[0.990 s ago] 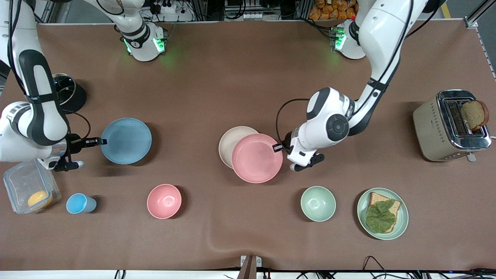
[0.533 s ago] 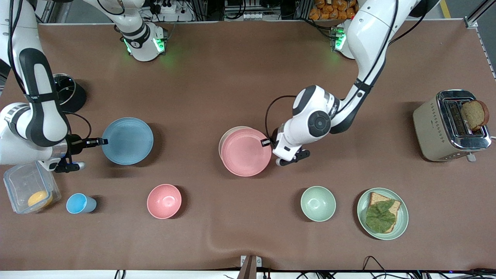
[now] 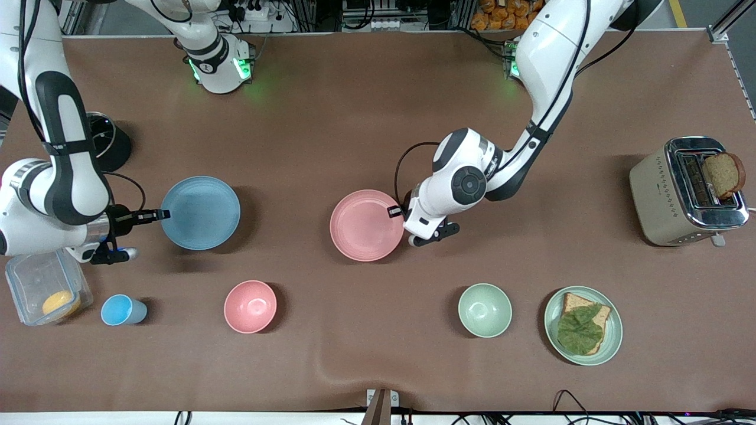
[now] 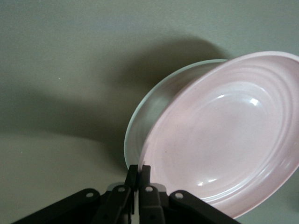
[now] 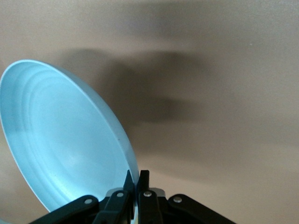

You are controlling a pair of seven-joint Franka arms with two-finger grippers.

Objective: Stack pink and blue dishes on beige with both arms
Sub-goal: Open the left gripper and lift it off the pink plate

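- Pink plate [image 3: 366, 225]: held by its rim in the left gripper [image 3: 394, 211], whose fingers are clamped narrowly on the edge. It is carried directly over the beige plate [image 4: 154, 112]. In the left wrist view the beige rim shows beneath it, and whether the two plates touch cannot be told.
- Beige plate: almost wholly covered in the front view, near the middle of the table.
- Blue plate [image 3: 200, 212]: gripped at its rim by the right gripper [image 3: 158, 215], fingers pinched close on the edge. It is toward the right arm's end of the table, well apart from the pink plate. In the right wrist view [image 5: 60, 140] it appears lifted and tilted above the tablecloth.
- Pink bowl [image 3: 250, 306], blue cup [image 3: 121, 310] and green bowl [image 3: 485, 310]: set nearer the front camera than the plates.
- Green plate with bread and leaf [image 3: 583, 325]: beside the green bowl, toward the left arm's end.
- Toaster [image 3: 688, 190]: at the left arm's end, a slice raised in its slot.
- Clear container [image 3: 46, 287]: at the right arm's end.
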